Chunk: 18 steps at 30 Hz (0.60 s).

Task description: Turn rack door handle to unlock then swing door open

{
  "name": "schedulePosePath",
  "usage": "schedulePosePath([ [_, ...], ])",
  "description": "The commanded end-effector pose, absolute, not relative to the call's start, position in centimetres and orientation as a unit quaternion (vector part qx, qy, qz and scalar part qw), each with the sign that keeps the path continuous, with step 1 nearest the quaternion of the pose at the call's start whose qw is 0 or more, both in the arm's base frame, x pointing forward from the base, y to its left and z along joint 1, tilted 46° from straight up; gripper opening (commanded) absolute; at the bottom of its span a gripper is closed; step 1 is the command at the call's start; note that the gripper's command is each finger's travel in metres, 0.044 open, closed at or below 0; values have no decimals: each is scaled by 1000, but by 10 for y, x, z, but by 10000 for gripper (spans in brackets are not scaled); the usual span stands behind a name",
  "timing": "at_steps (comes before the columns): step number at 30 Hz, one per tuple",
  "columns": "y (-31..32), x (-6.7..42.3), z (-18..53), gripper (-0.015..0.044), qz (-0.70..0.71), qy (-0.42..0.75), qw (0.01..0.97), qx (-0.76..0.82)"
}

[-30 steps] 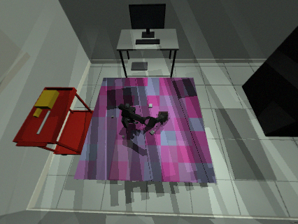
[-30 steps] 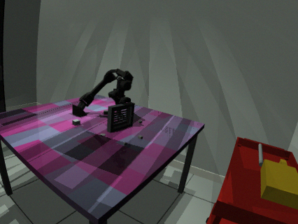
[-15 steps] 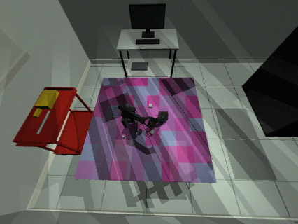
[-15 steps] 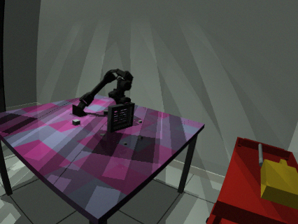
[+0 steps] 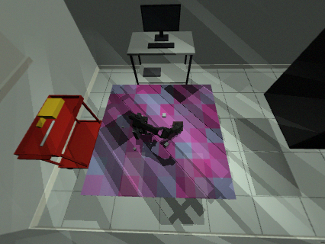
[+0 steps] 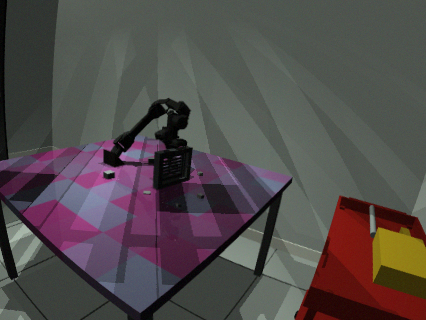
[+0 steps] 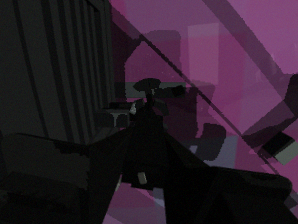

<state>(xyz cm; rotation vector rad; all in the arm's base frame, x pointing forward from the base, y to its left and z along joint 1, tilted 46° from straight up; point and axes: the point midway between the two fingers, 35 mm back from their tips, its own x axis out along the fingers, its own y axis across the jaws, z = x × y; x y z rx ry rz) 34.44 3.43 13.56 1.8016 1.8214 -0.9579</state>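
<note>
Pink, purple and slate-blue patchwork covers the square table (image 5: 198,187) (image 6: 120,280) (image 7: 240,55), with a red metal cart (image 5: 71,146) (image 6: 332,270) standing apart from it. On the table stands the small dark rack with its slatted door (image 5: 136,133) (image 6: 172,168) (image 7: 47,65), upright, and everything else can be placed from that rack. The black six-joint arm (image 5: 154,127) (image 6: 140,127) has its foot off to one side of the rack and arches over, bringing the black gripper (image 5: 140,124) (image 6: 173,144) (image 7: 147,134) down beside the door. The gripper's fingers are clamped on the dark upright handle (image 7: 145,142), which sits between them, close by the slats.

As for progress, the squeeze looks achieved. The door appears to lie in line with its frame, so the swing past 80 degrees seems wholly to do. How far the handle is turned I cannot tell in such dim light; if the quarter turn is incomplete, it comes first. Letting go and drawing clear also remain. Small pale blocks lie near the rack, one of them (image 5: 164,114) (image 6: 109,174) toward the arm's foot, and a wide swing could brush them.
</note>
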Motion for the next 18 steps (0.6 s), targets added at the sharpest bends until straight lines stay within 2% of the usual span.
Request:
schedulePosePath([
  [1, 34, 344, 135, 16, -339, 655, 206, 643],
  [18, 28, 331, 131, 16, -228, 701, 308, 601],
])
